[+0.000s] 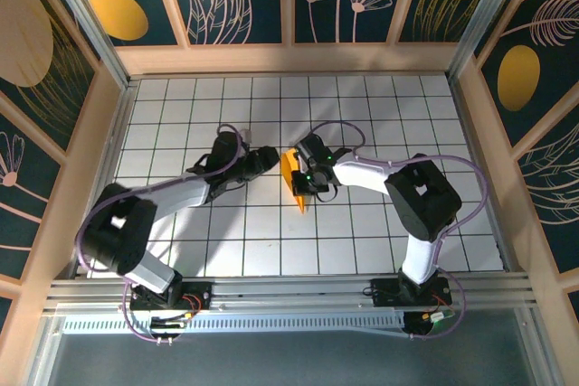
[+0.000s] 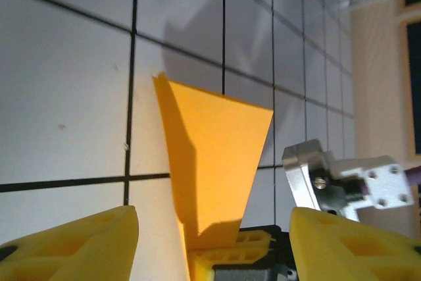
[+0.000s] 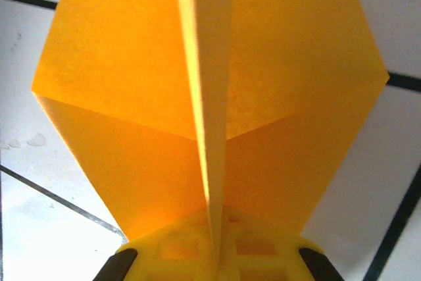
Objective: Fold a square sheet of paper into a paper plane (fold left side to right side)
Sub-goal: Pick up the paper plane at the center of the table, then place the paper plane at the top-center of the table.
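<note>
Nearest the lens in the right wrist view are the yellow pads (image 3: 263, 251) of the right jaws. They are closed on the paper (image 3: 131, 83), with a folded edge of it running straight up out of the seam between them. Two orange flaps spread away from that edge, one to either side of the jaws, and each shows a slanted crease. The paper appears to be gripped on its fold, which would hold the layers together and stop them springing apart. That grip also stands the paper up off the table (image 1: 181, 241) rather than leaving it flat.

In the left wrist view the two yellow fingers (image 2: 72, 245) of the left jaws stand wide apart and grip nothing. The paper (image 2: 217, 156) rises just ahead of the gap between them as a tapering orange sheet. Its lower end sits in the right jaws' pad, which pokes in from below. The left jaws are open and lined up on the paper, well placed to take a free flap or to press a crease while the other arm holds the fold.

From above, the paper (image 1: 291, 174) sits between the two sets of jaws. It is touching the right pair and just beside the left. It looks partly folded and is not yet a narrow dart.
</note>
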Robot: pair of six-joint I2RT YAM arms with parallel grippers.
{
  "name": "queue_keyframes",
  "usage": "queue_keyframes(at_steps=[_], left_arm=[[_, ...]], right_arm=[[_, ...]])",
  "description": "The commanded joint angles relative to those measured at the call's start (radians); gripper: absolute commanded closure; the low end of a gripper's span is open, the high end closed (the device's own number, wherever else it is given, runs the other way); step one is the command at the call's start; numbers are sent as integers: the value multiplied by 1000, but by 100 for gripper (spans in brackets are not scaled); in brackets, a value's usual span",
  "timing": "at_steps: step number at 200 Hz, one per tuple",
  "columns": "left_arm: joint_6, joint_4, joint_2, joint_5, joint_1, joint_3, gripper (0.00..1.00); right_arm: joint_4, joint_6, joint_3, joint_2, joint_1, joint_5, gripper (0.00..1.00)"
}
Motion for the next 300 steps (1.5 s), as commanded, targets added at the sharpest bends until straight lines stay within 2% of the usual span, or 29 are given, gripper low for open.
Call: queue_keyframes(at_steps=[1, 28, 54, 82, 115, 150, 194, 292, 300], left_arm=[[43, -109, -139, -104, 40, -42, 33], [109, -240, -310, -267, 55, -73, 20], [169, -330, -451, -381, 69, -112, 7], [202, -407, -574, -488, 77, -148, 2], [215, -434, -679, -573, 78, -190, 1], [221, -449, -699, -598, 78, -204, 1], [222, -434, -655, -572, 78, -205, 1], [215, -423, -620, -548, 78, -209, 1], [213, -422, -618, -548, 78, -210, 1]], right_arm=[[-88, -2, 69, -50, -37, 70, 100], [-178, -21, 164, -10, -109, 124, 100], [-249, -44, 281, 54, -167, 182, 100], [-283, -56, 391, 113, -214, 183, 100], [-339, -74, 511, 213, -231, 231, 100], [-366, -63, 574, 294, -232, 254, 100], [-389, -61, 615, 366, -231, 281, 100], [-380, -69, 619, 431, -217, 289, 100], [-378, -72, 619, 431, -218, 289, 98]])
